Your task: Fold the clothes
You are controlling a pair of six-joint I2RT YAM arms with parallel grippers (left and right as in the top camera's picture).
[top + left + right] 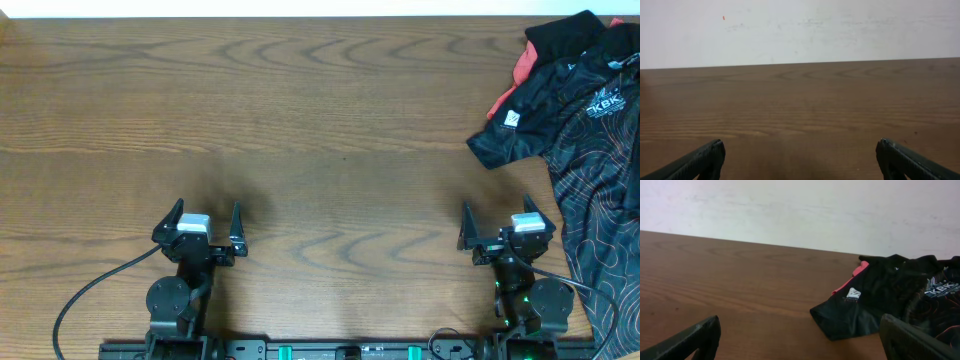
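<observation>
Now, overhead: left gripper (pixel 208 210) spread, empty; right gripper (pixel 497 212) spread, empty. Shirt (pixel 590 120) crumpled ahead-right of right gripper, apart from it, running out of frame.

Likely risk: pinch catches bunched layers, so shirt drags instead of spreading.

Left wrist: nothing between fingers; bare wood table (pixel 800 100) ahead, pale wall (pixel 800 30) beyond.

Right wrist: shirt sleeve ahead-right, lying on wood.

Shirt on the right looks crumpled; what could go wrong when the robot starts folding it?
The black shirt lies bunched with layers overlapping, so the open right gripper may pinch several layers at once. It also sits far from the left gripper, which would need a long reach across the table to help.
</observation>
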